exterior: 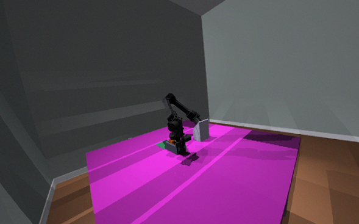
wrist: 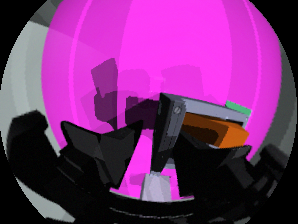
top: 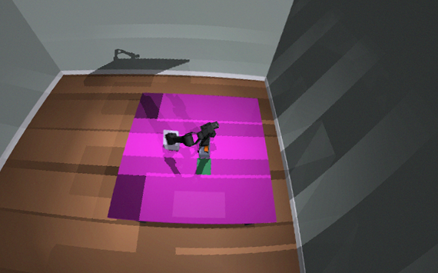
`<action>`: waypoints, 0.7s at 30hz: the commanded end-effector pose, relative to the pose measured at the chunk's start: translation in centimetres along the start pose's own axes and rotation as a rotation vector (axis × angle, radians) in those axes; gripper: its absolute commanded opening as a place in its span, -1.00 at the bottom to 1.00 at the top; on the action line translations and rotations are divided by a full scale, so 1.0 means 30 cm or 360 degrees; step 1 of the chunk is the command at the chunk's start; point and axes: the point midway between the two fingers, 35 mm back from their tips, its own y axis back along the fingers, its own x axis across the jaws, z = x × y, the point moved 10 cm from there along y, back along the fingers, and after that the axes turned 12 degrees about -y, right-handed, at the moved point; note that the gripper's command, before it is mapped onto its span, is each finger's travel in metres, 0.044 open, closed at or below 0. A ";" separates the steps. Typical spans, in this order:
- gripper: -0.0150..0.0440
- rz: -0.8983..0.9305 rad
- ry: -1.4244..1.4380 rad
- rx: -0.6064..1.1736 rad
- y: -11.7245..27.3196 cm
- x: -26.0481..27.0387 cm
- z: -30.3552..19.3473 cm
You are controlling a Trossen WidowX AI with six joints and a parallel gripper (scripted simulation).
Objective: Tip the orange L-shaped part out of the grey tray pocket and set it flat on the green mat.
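Observation:
The orange part [top: 206, 149] [exterior: 171, 141] [wrist: 235, 135] is tilted in the grey tray [top: 204, 155] [exterior: 171, 147] [wrist: 207, 106]. Its end toward the mat is raised above the pocket; its other end is hidden by the gripper. The green mat [top: 203, 168] [exterior: 161, 144] [wrist: 238, 108] lies beside the tray. My gripper [top: 204, 144] [exterior: 181, 151] [wrist: 156, 125] is partly open, pointing down, with nothing between its fingers but the tray's end wall. One finger is over the part's low end inside the tray; the other is outside. The contact itself is hidden.
The arm's pale base block [top: 166, 144] [exterior: 203, 130] [wrist: 156, 187] stands on the magenta table [top: 198, 197] [exterior: 211, 194] [wrist: 175, 35]. Shadows of the arm and gripper fall across the table and the mat.

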 end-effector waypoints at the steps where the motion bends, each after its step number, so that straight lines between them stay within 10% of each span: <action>1: 0.12 0.0002 -0.0005 0.0003 0.033 0.006 0.004; 8: 0.12 0.0005 -0.0004 0.0005 0.317 -0.029 0.011; 21: 0.12 0.0012 -0.0003 -0.0013 0.315 -0.027 0.013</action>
